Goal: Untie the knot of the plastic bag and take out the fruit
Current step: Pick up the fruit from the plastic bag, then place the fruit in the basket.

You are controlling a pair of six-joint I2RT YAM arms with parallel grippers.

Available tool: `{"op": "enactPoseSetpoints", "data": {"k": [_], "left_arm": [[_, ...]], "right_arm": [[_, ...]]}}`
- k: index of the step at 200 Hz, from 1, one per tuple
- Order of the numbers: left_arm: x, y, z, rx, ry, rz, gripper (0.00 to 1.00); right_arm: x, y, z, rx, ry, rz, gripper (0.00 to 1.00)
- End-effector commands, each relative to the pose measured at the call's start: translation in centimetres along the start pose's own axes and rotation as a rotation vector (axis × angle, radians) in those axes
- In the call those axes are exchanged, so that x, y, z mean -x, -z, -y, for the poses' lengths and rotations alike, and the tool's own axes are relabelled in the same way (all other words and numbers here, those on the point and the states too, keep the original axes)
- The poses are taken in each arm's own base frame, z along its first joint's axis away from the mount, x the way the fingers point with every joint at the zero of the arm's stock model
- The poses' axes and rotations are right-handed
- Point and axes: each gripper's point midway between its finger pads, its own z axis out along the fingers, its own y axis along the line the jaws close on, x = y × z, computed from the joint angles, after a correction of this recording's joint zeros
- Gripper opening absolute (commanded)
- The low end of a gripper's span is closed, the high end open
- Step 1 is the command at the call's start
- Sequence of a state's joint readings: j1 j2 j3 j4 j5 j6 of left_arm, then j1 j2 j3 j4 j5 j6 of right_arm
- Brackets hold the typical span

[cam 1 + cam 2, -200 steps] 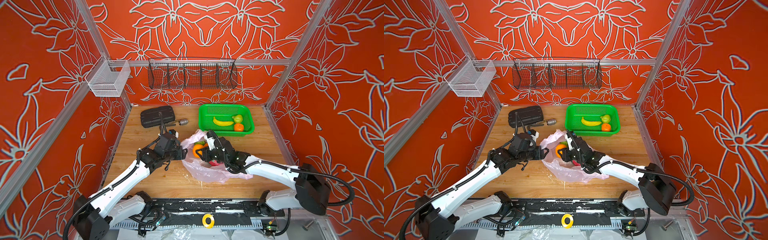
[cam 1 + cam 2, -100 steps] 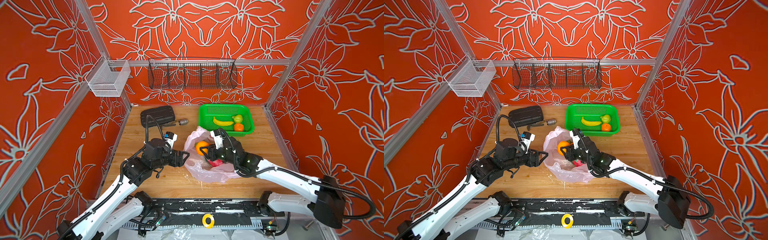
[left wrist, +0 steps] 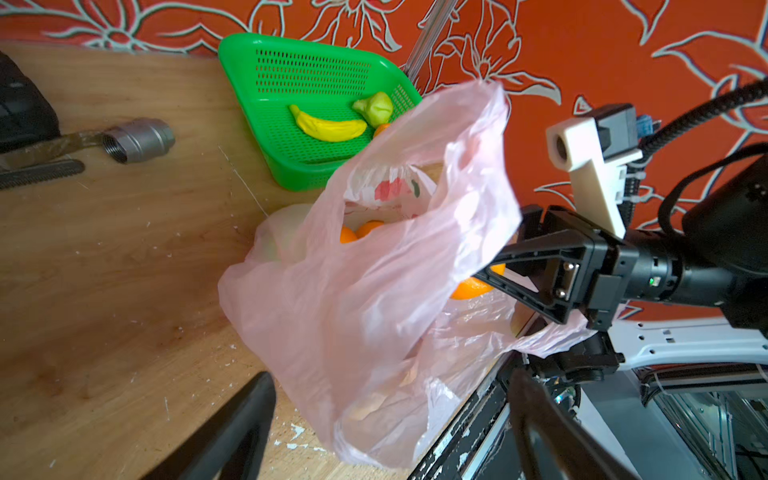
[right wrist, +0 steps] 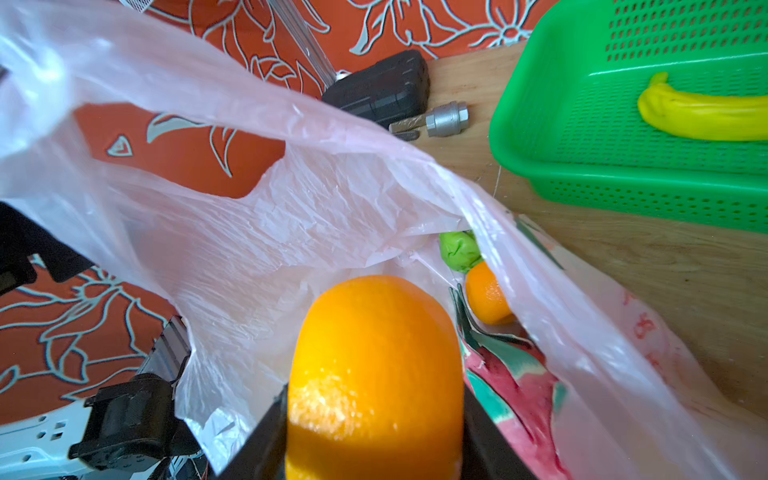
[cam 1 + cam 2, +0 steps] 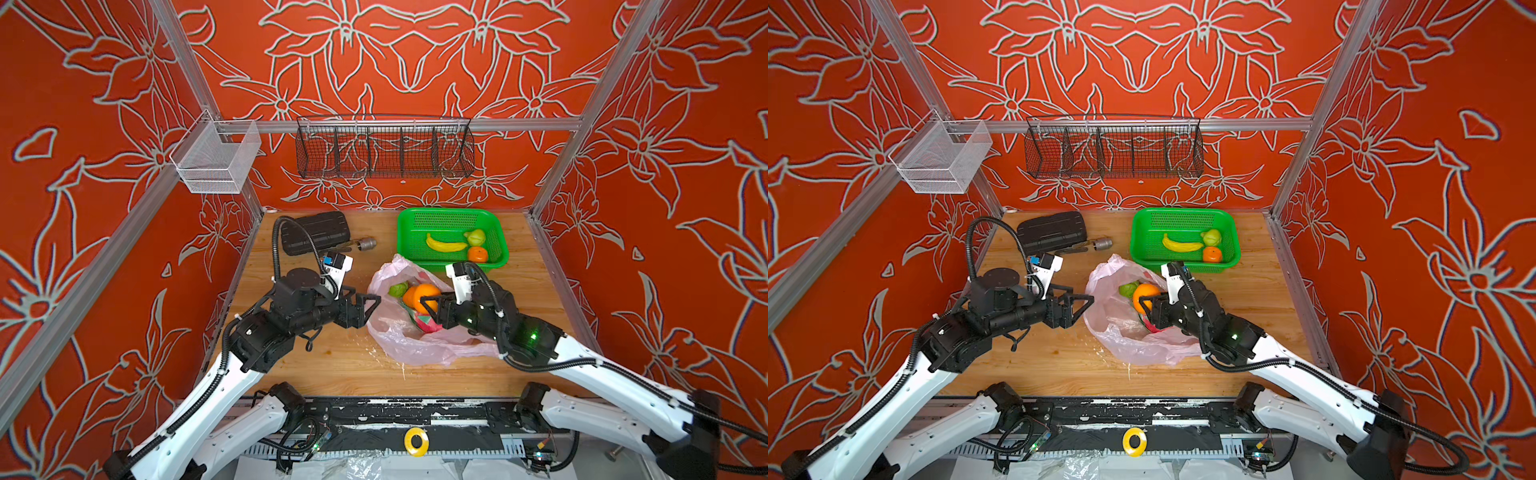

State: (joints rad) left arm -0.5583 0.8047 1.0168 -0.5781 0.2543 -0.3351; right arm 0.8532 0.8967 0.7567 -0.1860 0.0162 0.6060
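The plastic bag (image 5: 419, 345), thin and crinkled pale pink (red prints on one side), slumps mouth-open near the tabletop's middle, slightly toward its right edge. One orange (image 5: 428, 293) sits at the mouth, clamped in the right gripper (image 5: 424, 304). A second orange (image 4: 488, 299), a bumpy green fruit (image 5: 398, 289) and a pink-green dragon fruit (image 5: 428, 323) lie inside.

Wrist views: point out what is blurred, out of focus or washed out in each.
Right wrist view: the orange in the right gripper is close and soft, with a pale glare patch; the plastic bag partly washes out to white. Left wrist view: the bag's raised flap is smeared, the left gripper dark and out of focus; the green basket is sharp.
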Motion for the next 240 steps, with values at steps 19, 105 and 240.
{"op": "enactPoseSetpoints", "data": {"k": [19, 105, 240], "left_arm": [[2.9, -0.3, 0.9, 0.011, -0.044, 0.014, 0.89], [8.5, -4.6, 2.9, -0.035, -0.108, 0.006, 0.89], [1.9, -12.5, -1.2, 0.020, -0.007, -0.276, 0.47]], "right_arm": [[3.5, 4.1, 1.3, -0.120, 0.024, 0.094, 0.52], [11.7, 7.4, 1.8, -0.219, -0.043, 0.257, 0.52], [15.4, -0.2, 9.0, -0.295, -0.293, 0.143, 0.51]]}}
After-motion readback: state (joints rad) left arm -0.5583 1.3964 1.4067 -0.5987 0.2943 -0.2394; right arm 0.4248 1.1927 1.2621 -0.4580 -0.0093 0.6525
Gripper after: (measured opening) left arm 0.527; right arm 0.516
